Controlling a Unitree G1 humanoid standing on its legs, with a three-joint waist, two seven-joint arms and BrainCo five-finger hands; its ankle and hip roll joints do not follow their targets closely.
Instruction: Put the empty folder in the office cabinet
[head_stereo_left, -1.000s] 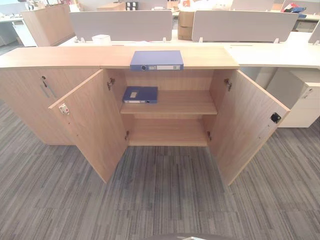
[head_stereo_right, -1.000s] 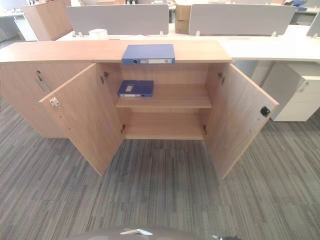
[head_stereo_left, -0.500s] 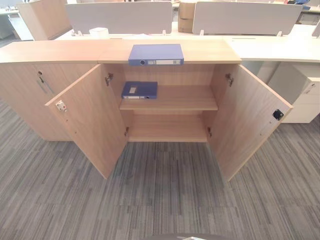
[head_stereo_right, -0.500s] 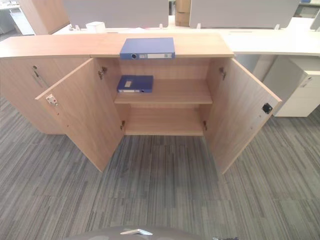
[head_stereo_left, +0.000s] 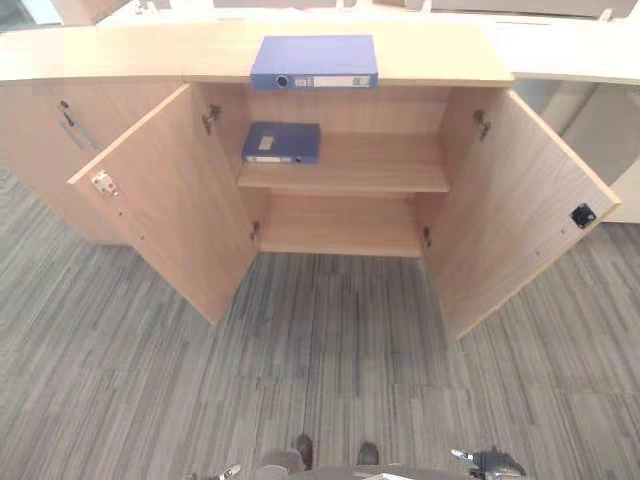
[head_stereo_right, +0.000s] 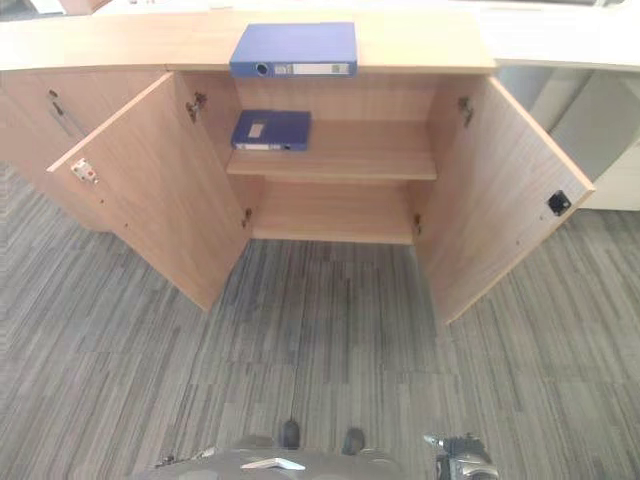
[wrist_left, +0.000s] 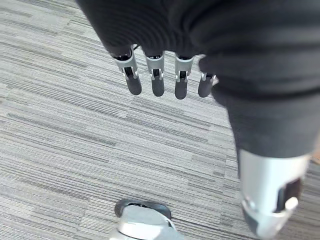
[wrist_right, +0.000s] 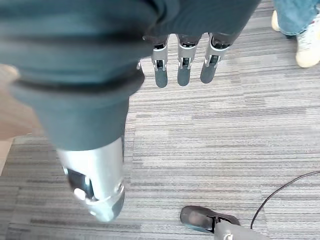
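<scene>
Task barely started, you have nothing in hand yet. The blue lever-arch folder (head_stereo_left: 313, 62) lies flat on top of the light wood office cabinet (head_stereo_left: 345, 160), top centre of the frame, spine facing you. Which folder is the empty one I can't tell; likely this one on top. A second, smaller blue folder (head_stereo_left: 281, 142) already lies on the upper shelf (head_stereo_left: 370, 172), at its left end. Both cabinet doors stand wide open: left door (head_stereo_left: 165, 205), right door (head_stereo_left: 520, 205). Lower shelf is bare.

Your left hand (wrist_left: 160, 75) hangs over the grey striped carpet (head_stereo_left: 320, 380), fingers (wrist_left: 134, 80) straight and relaxed, holding nothing. Your right hand (wrist_right: 185, 62) is the same: fingers (wrist_right: 161, 70) extended, empty, over carpet.

Left to do, by my read: walk closer, lift the folder off the top, slide it onto a shelf. The right side of the upper shelf is free.

In the way: the open doors flank your approach, so come in between them. A person's shoes and jeans (wrist_right: 295, 30) show at the upper right of the right wrist view, near your right side.
</scene>
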